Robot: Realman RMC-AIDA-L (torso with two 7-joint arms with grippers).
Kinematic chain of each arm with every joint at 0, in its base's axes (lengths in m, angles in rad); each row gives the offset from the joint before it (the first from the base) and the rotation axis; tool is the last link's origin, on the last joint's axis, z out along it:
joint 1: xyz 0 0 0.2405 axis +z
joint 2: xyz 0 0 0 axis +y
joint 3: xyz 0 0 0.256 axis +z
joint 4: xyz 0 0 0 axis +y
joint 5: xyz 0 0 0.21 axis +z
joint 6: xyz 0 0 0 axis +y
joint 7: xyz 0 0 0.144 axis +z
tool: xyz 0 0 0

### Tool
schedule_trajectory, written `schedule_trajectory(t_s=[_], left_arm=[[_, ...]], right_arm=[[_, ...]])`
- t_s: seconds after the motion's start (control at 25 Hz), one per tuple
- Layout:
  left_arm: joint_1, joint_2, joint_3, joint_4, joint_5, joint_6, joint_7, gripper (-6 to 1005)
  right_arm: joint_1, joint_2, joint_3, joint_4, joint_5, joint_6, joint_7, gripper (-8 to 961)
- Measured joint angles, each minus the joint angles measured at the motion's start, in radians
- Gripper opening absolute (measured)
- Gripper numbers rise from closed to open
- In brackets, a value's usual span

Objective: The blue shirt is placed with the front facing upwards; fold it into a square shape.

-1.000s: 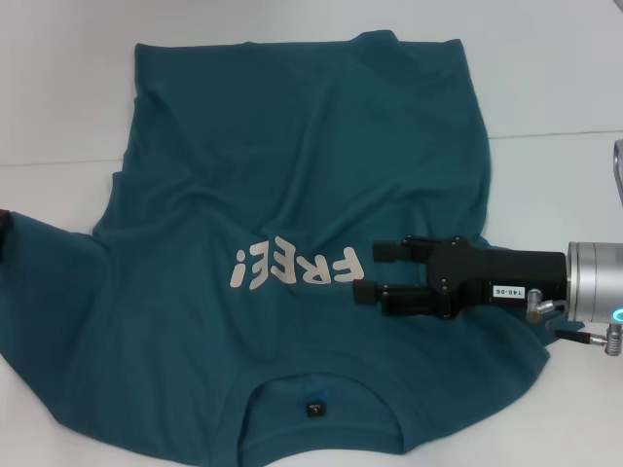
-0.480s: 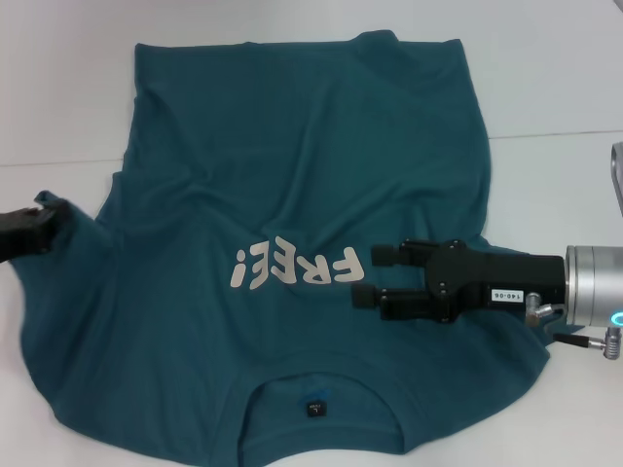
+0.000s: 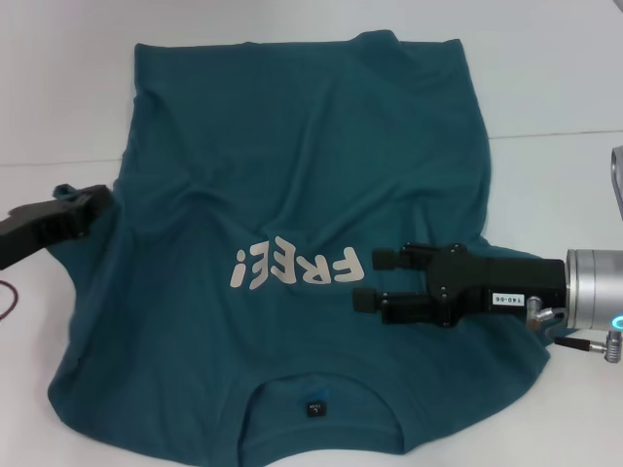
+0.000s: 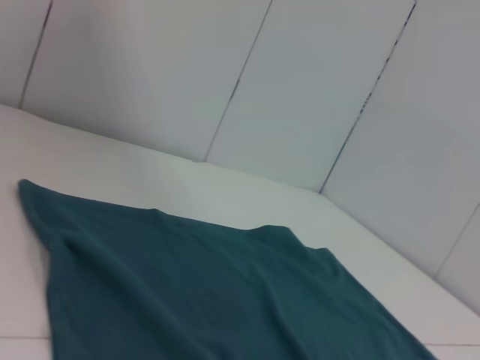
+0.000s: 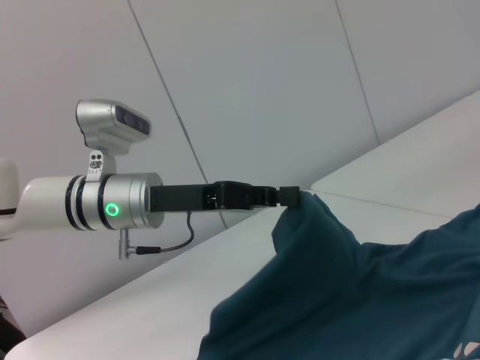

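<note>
I've got the blue shirt (image 3: 292, 195) spread front-up on the white worktop (image 3: 555, 88), lettering showing. My left tool (image 3: 92, 199) is clamped on the shirt's left sleeve, lifting that fabric off the worktop. My right tool (image 3: 375, 277) hovers over the chest beside the lettering, fingers apart, gripping nothing.

Matt cloth blue shirt (image 3: 302, 185), creased

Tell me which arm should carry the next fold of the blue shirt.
Left. The left gripper is shut on the blue shirt at its sleeve, lifting it. The right gripper hovers open over the chest, holding nothing.
</note>
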Motion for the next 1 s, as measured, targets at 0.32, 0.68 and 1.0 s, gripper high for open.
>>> schedule_trajectory(t_s=[0.32,0.68,1.0], left_arm=[[-0.02,0.0,0.012,-0.06,-0.018,0.005,0.006,0],[-0.047,0.0,0.039,-0.144,-0.047,0.006,0.007,215],[-0.016,0.001,0.008,-0.134,-0.047,-0.021,0.032,459]], right_arm=[[-0.001,0.0,-0.005,0.0,-0.003,0.0,-0.001,884],[0.006,-0.002,-0.009,0.0,-0.003,0.0,-0.001,884],[0.009,-0.002,-0.011,0.0,-0.002,0.005,0.004,884]])
